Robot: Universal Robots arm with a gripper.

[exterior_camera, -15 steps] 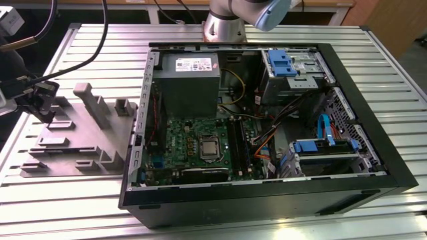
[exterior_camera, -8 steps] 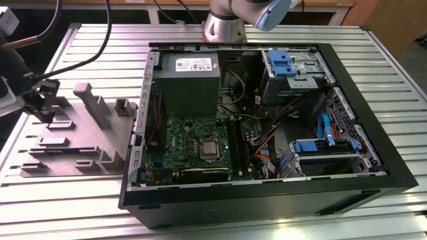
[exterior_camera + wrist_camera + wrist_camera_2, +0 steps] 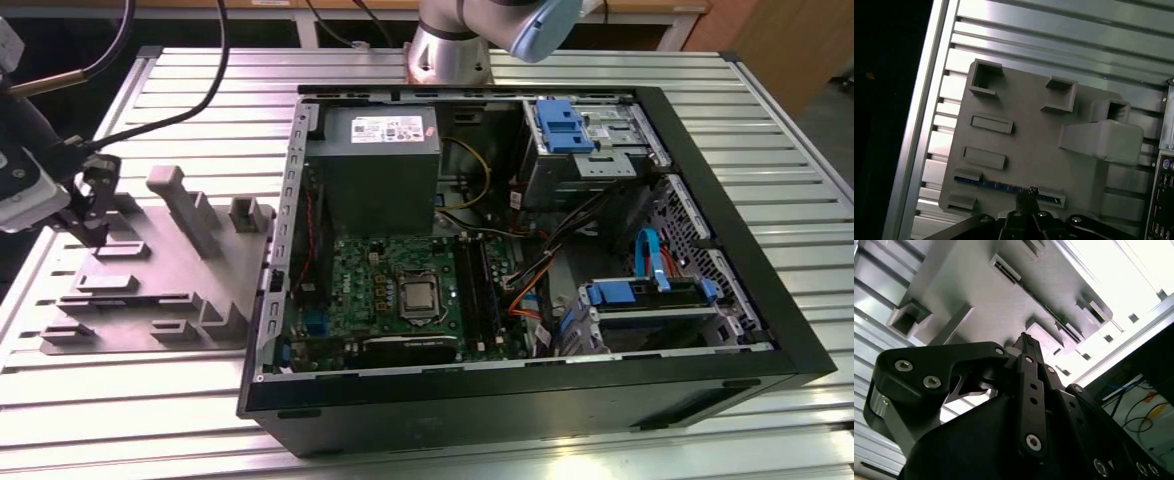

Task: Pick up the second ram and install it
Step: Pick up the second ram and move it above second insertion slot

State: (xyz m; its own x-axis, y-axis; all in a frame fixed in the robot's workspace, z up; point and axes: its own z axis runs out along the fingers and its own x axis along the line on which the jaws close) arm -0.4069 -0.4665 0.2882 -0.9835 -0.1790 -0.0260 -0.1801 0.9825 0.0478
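Gripper [image 3: 1029,191] narrow, above ram [image 3: 989,184] approx mid-length. Ram stands edge-up in grey tray [image 3: 1029,130] slot, beside PC case [image 3: 507,400]. Light, stiff, fragile (grip top edge, avoid chips).

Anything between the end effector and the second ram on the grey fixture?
Nothing visible. The end effector is some way above the second ram, which lies in a slot along the edge of the grey fixture.

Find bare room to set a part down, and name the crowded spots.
Bare table slats: at the exterior view's right of the case, and below the tray in that view. Crowded: the case's inside, the tray under the tool.
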